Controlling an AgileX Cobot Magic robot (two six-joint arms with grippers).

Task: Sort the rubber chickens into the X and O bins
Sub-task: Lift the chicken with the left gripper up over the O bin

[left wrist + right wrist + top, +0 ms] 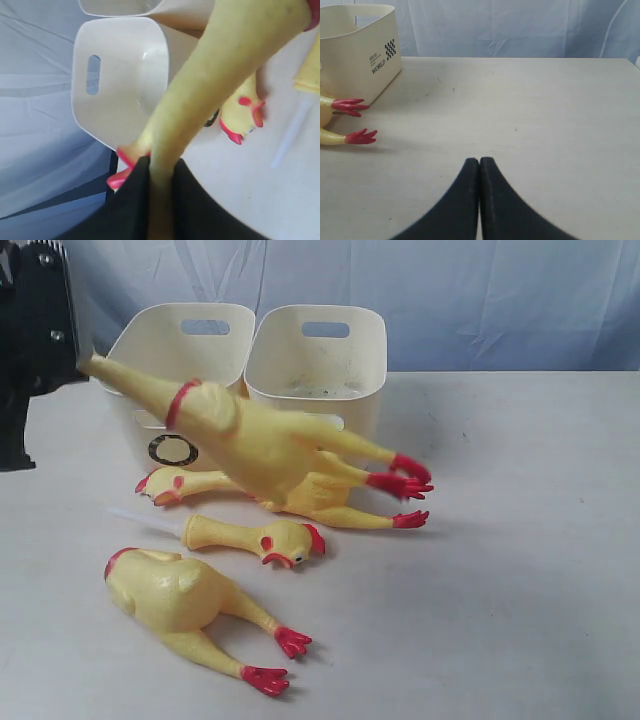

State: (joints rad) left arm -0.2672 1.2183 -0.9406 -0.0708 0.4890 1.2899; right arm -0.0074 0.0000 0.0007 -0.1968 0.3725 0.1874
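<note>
My left gripper (78, 360) is shut on the neck of a large yellow rubber chicken (255, 440), holding it slanted in the air before the bins. In the left wrist view the black fingers (135, 200) pinch that neck (210, 85). A second large chicken (300, 495) lies on the table beneath it. A loose chicken (255, 537) head with its neck and a third large chicken (170, 592) lie nearer the front. The left cream bin (140, 340) shows a black O (174, 450); the right bin (320, 350) shows no mark from here. My right gripper (479, 161) is shut on nothing, low over the table.
A pale blue cloth hangs behind the table. The right bin's side (365, 50) carries a "WORLD" label, with red chicken feet (351, 105) beside it. A clear thin tube (145, 520) lies by the loose head and neck.
</note>
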